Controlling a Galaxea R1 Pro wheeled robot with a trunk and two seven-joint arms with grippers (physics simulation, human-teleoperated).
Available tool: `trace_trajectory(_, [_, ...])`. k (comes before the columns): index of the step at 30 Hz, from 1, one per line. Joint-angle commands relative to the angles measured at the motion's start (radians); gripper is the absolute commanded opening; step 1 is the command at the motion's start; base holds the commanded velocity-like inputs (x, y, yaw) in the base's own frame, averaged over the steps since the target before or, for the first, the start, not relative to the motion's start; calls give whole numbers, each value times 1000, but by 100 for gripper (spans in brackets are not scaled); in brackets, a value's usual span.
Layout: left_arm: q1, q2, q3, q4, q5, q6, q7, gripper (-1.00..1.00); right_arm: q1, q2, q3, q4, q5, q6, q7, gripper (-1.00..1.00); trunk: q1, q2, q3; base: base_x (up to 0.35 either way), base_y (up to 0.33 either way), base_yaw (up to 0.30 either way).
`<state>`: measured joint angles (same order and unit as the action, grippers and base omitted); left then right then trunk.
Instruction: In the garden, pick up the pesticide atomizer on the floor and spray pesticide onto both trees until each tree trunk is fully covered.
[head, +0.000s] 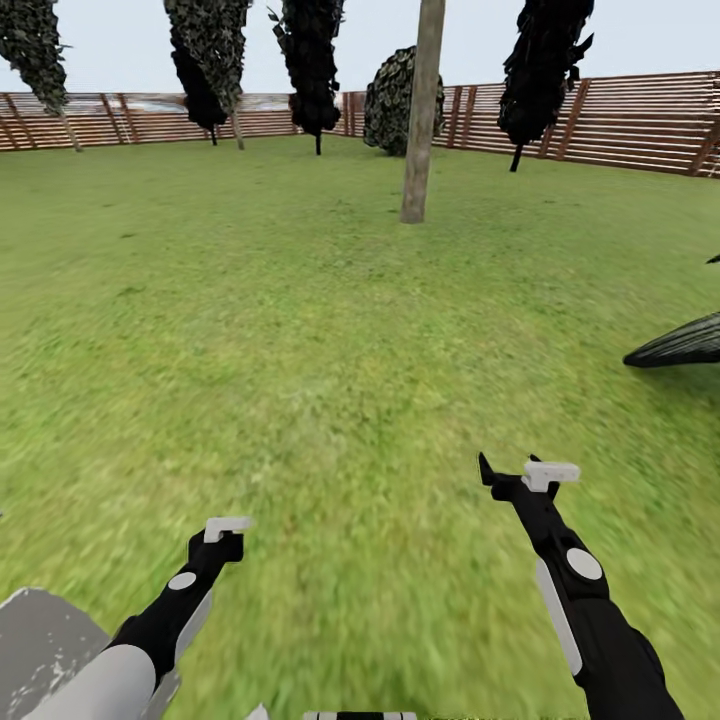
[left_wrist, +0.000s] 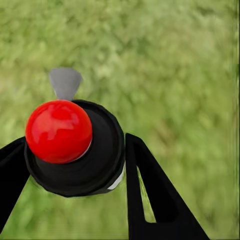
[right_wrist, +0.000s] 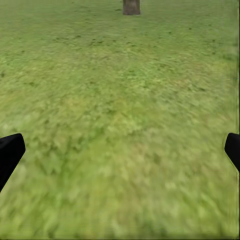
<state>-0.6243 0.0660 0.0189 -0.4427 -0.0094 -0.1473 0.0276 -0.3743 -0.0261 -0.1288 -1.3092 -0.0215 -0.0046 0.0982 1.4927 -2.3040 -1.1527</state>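
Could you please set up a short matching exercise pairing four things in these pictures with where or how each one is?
Things:
1. pesticide atomizer
2. right gripper
3. tree trunk
4. fence

Places or states:
a. open over bare grass
b. standing upright on the lawn ahead
c. held in the left gripper, red top showing
d. running along the far edge of the lawn

Pairs: 1-c, 2-a, 3-b, 4-d
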Motion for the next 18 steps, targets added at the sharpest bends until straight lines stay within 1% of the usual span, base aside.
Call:
trace_trajectory(1, [0, 0, 0, 1, 0, 0, 1, -100, 0, 0, 0, 0, 0, 0, 0, 100, 0, 0, 1, 0, 0, -275])
trace_trajectory(4, [0, 0, 1, 0, -1, 2, 2, -100, 0, 0, 0, 0, 0, 0, 0, 100, 0, 0, 4, 13, 0, -275])
trace_trajectory(7, [0, 0, 1, -1, -1, 2, 3, -100, 0, 0, 0, 1, 0, 0, 0, 100, 0, 0, 6, 212, 0, -275])
trace_trajectory(18, [0, 0, 1, -3, 0, 2, 6, -100, 0, 0, 0, 1, 0, 0, 0, 100, 0, 0, 16, 325, 0, -275])
